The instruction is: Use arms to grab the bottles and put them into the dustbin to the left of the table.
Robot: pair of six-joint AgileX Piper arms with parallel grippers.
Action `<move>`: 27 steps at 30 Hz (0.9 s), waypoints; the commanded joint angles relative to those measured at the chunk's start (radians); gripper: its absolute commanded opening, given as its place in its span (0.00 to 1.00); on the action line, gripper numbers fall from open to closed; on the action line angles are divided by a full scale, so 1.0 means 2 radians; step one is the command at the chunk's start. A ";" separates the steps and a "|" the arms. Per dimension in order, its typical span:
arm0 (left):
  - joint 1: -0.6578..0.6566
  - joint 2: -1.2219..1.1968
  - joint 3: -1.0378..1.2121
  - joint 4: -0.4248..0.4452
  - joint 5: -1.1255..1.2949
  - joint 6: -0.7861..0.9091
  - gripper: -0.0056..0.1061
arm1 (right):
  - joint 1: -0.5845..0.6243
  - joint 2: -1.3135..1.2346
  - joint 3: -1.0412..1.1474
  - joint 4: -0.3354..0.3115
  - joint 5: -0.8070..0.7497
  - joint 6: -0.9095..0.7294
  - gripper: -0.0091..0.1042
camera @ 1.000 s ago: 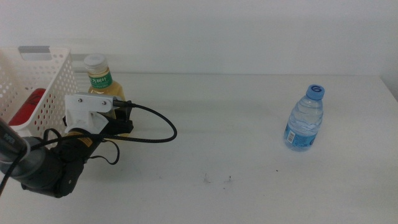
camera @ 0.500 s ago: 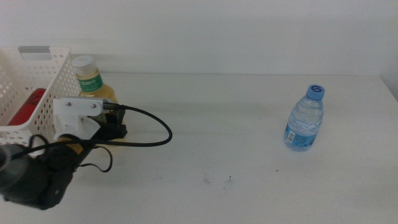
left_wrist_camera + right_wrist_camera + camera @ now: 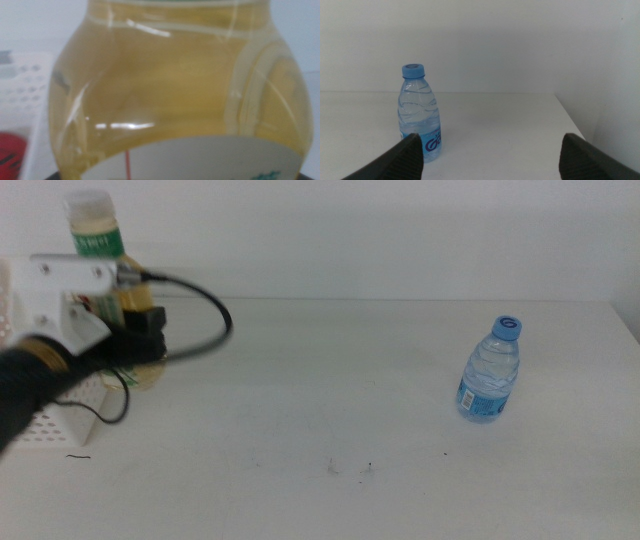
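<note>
While my left gripper (image 3: 140, 345) clamps tea bottle (image 3: 100, 255) aloft beside dustbin (image 3: 45, 425), jaws mostly hidden, bin cut off. Right gripper (image 3: 490, 155) spread wide, empty, facing water bottle (image 3: 420, 117) upright on table (image 3: 330, 400).

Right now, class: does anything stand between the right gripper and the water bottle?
Nothing visible does. In the right wrist view the right gripper is open, and only bare table lies between it and the upright water bottle. The left gripper holds the tea bottle by the dustbin.
</note>
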 commanded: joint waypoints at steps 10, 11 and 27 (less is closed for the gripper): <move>-0.030 -0.060 -0.153 0.069 0.306 -0.083 0.20 | -0.004 -0.002 0.002 -0.003 -0.002 -0.001 0.90; -0.030 -0.060 -0.158 0.062 0.306 -0.078 0.20 | -0.004 -0.002 0.002 -0.003 -0.002 -0.001 0.90; 0.003 -0.043 -0.275 -0.217 0.447 0.244 0.20 | -0.004 -0.002 0.002 -0.003 -0.002 -0.001 0.90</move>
